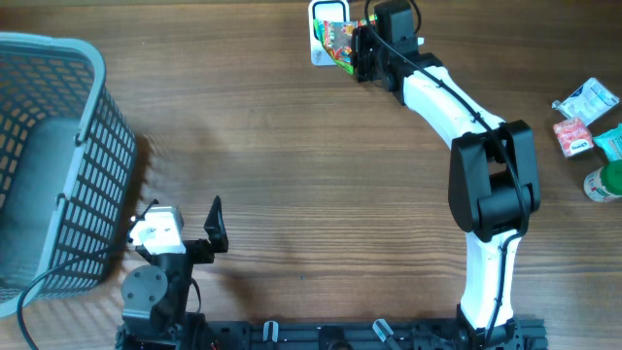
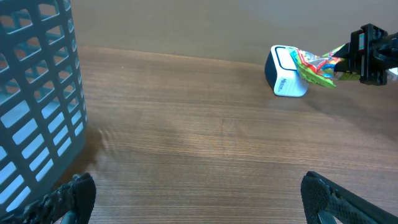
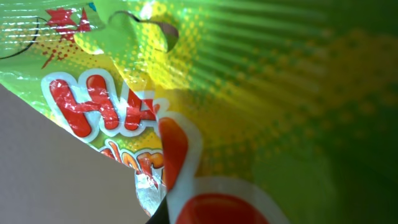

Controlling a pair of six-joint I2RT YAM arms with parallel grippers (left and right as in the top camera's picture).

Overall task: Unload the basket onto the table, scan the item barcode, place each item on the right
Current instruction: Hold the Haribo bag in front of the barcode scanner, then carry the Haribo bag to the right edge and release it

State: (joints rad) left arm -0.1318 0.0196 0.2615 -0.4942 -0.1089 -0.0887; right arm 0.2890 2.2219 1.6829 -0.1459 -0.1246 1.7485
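Overhead: right end effector [image 1: 356, 45] grips candy packet [image 1: 338, 39] — at scanner [image 1: 317, 54].

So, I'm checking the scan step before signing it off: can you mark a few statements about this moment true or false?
1. The right jaws are shut on the green and yellow plastic snack bag. True.
2. A grey-blue slatted plastic basket stands at the left side of the brown wooden table. True.
3. The snack bag lies inside that basket. False: it is held up right by the small white scanner at the far side.
4. The left jaws grip a packet. False: they stand open and hold nothing.
5. Small packets lie near the table's right edge. True.
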